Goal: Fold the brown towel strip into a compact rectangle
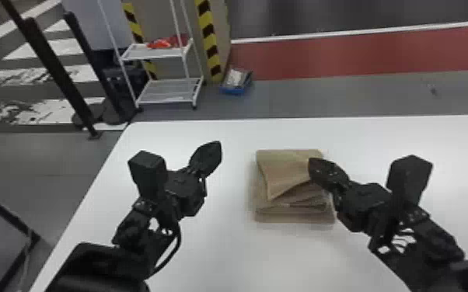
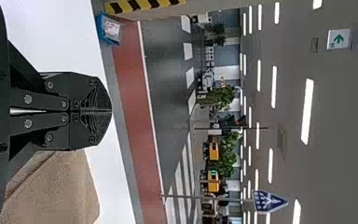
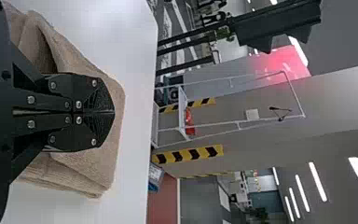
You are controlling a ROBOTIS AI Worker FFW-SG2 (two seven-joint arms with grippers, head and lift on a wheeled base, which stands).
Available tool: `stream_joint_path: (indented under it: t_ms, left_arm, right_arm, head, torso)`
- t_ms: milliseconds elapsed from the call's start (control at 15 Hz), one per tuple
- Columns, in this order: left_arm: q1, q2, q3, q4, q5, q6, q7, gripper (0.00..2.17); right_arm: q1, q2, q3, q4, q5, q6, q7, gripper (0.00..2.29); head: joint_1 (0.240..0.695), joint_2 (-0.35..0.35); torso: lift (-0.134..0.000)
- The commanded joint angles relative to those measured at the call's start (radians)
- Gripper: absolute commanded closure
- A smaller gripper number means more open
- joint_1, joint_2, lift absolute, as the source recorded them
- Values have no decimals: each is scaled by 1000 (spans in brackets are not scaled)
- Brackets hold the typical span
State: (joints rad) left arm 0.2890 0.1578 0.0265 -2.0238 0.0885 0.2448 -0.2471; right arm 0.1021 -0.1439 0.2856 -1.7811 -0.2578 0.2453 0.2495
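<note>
Leftward on the white table [image 1: 213, 252], the left gripper [image 1: 217, 147] hung well apart from the towel, its two flat black fingers closed flat against each other, tips meeting. To its right, near the middle of the table, lay the brown towel [image 1: 287, 171], already folded into a thick, roughly square bundle. The far edge ran fairly straight as a paler tan band. Over the top sprawled a skewed flap, its pointed corner aimed toward the robot, and on the near side several darker, rumpled layers peeped out in uneven ridges above a flat bottom fold. At the towel's right side, the right gripper [image 1: 313, 165] reached over the cloth, fingers likewise pressed together; whether they touched the fabric could not be told.
</note>
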Motion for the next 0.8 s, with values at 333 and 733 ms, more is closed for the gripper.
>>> stream_joint_path:
  t_ms: [333,733]
  left_arm:
    - [58,-4,-13,-13,10,-135,111,39]
    - [64,-6,-25,-16,10,-163,123,66]
  right_arm:
    - [143,-49,-194,-258,-18,36,1,53]
    - [146,-45,-190,-230,-55,39,33,66]
  head:
    - [695,124]
    - [695,98]
  torso:
    - [-123]
    - [-123]
